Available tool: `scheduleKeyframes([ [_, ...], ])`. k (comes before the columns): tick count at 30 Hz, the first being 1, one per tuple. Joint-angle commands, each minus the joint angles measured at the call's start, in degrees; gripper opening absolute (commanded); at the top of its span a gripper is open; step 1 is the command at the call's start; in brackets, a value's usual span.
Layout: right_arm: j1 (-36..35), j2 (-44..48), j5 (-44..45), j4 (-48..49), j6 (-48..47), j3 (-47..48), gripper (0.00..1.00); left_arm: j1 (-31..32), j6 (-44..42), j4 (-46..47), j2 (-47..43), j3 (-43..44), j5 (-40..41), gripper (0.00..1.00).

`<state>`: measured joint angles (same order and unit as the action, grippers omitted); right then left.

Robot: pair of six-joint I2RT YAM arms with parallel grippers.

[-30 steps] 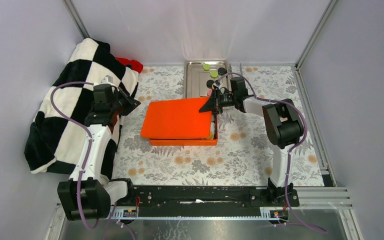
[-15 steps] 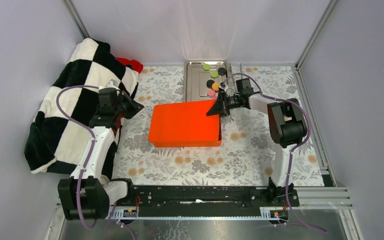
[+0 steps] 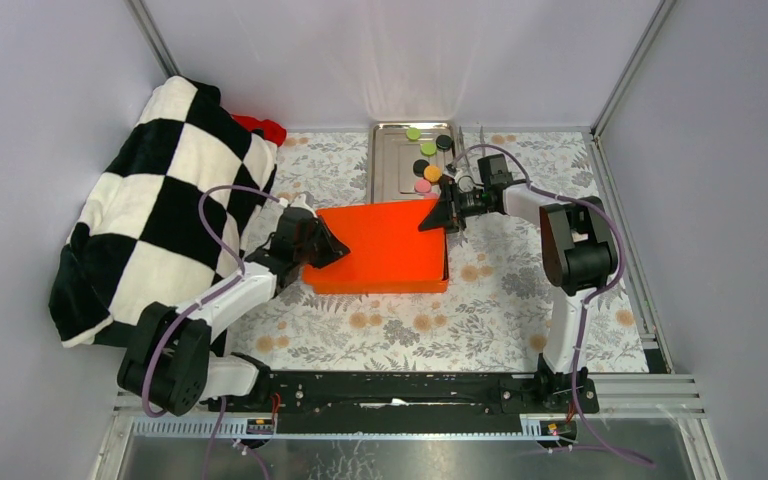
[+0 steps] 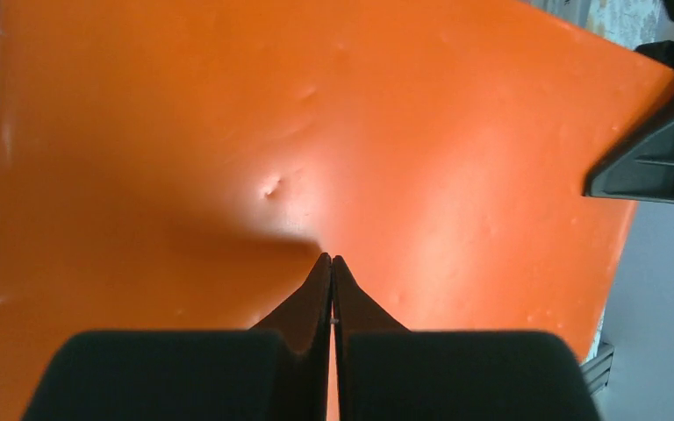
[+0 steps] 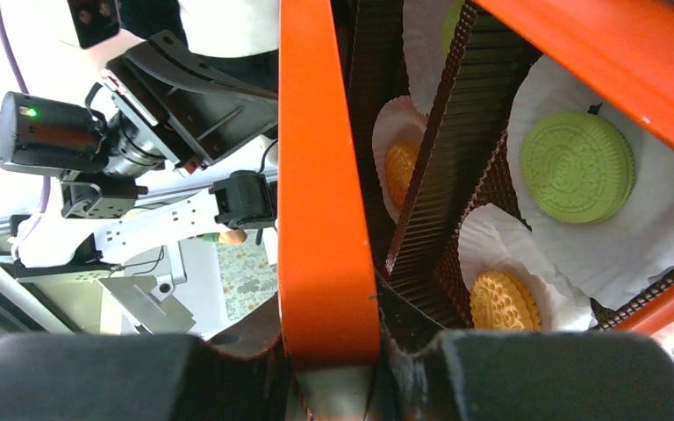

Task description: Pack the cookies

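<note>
Cookies (image 3: 432, 173) in green, black, orange and pink lie on a metal tray (image 3: 388, 165) just behind the orange box (image 3: 375, 287), more sit in white liners (image 5: 632, 237) inside it, while the right gripper (image 3: 444, 214) clamps its lid (image 3: 385, 250) at the far-right corner and the left gripper (image 3: 328, 247), clenched empty, points at its left end.

Floral-patterned table (image 3: 500, 300), orange box (image 3: 380, 260) at centre, metal tray (image 3: 388, 160) behind, checkered blanket (image 3: 160, 200) left
</note>
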<state>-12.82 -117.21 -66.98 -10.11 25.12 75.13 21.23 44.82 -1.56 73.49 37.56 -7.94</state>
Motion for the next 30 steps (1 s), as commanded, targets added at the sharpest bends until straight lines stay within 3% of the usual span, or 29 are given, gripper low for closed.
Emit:
scheduleKeyframes([
  [1,2.0,2.5,14.4,-5.6,0.5,0.6,0.22,2.0,2.4,9.3,2.0,-3.2,3.0,0.0],
  [9,3.7,7.9,19.9,-3.9,3.6,-0.5,0.56,4.1,3.1,12.1,5.9,-4.2,3.1,0.0],
  [15,3.9,14.8,28.1,-7.2,3.3,0.3,0.67,5.5,3.6,13.4,9.1,-3.4,2.7,0.0],
  [22,3.9,21.5,40.2,-13.8,1.0,0.9,0.69,6.6,4.1,14.1,13.0,-0.4,1.1,0.0],
  [25,3.9,22.8,46.0,-14.2,0.4,-1.3,0.62,6.6,5.7,6.6,8.2,3.1,3.5,0.0],
  [27,3.9,22.2,50.0,-15.7,-0.8,-1.8,0.42,6.2,6.4,-2.7,2.7,7.8,7.4,0.0],
  [29,3.9,21.1,52.9,-17.3,-2.0,-2.2,0.13,5.0,6.0,-13.3,-2.5,13.4,12.9,0.0],
  [30,3.9,20.6,53.7,-17.1,-2.3,-2.8,0.05,4.0,5.0,-18.8,-4.4,16.5,14.5,0.0],
])
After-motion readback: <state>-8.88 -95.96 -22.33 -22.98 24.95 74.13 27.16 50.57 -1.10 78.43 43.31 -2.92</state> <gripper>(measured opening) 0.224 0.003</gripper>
